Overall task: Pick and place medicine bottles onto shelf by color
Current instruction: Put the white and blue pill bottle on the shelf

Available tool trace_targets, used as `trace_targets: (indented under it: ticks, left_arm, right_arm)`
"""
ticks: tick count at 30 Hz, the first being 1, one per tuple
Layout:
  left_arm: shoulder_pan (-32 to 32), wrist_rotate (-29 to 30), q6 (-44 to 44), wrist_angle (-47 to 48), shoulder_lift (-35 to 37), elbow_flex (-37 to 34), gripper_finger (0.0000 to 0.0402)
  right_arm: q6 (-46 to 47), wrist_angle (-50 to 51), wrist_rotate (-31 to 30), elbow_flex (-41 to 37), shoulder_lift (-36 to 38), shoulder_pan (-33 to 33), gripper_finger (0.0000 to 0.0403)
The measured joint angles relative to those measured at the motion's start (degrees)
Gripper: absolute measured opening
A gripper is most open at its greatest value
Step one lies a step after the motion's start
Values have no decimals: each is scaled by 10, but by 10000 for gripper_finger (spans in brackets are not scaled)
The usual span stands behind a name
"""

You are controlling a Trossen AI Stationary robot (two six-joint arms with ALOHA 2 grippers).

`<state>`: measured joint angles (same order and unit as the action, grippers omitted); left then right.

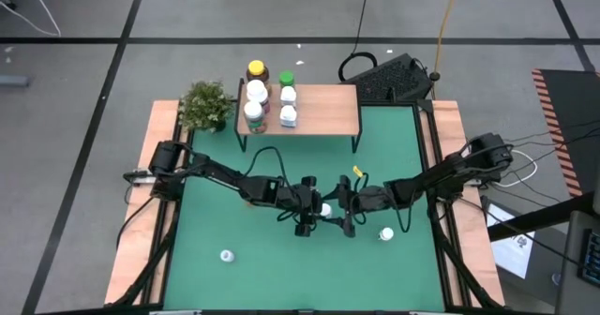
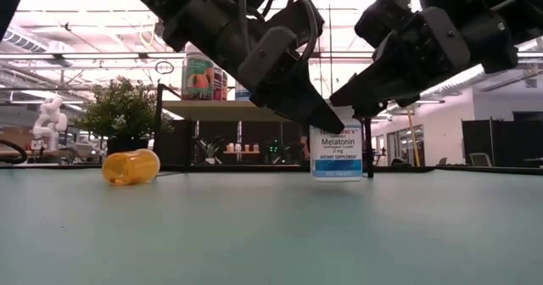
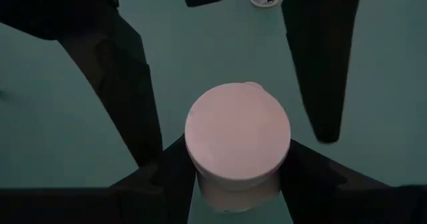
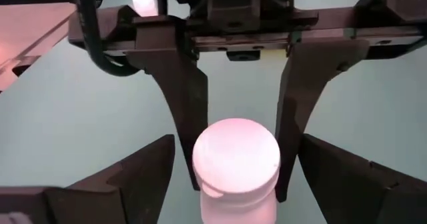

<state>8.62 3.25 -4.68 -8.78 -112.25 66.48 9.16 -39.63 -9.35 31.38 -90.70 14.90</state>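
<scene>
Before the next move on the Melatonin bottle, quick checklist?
1. Melatonin bottle upright, held just above the table: ok.
2. Left hand straddles its cap, fingers closed on the bottle from both sides: ok.
3. Left hand gripping the bottle: ok, no gaps show.
4. Right hand clear of it: not ok, its fingers flank the same cap.
5. Free space on the shelf: ok, right half bare.
6. Amber bottle lying on its side, off the path: ok.

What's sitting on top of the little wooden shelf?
On the shelf stand several medicine bottles bunched at its left end: one amber with a yellow cap, one green-capped, the others white. Bottles hide each other, so an exact count is unclear. The rest is bare wood.
</scene>
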Motion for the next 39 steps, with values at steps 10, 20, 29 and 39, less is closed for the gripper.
trace_targets:
  ticks: [10, 20, 29, 39]
  left_arm:
    - [0, 5, 13, 3, 0, 0, 186]
    - [-1, 44, 57, 3, 5, -1, 243]
    - [-2, 53, 78, 22, 27, 1, 347]
    - [7, 121, 173, 227, 106, 1, 360]
  right_arm:
    - [6, 26, -13, 3, 4, -3, 217]
    - [0, 48, -27, 2, 24, -3, 193]
    - [-10, 103, -24, 2, 102, -3, 179]
    - [-64, 233, -84, 31, 224, -17, 179]
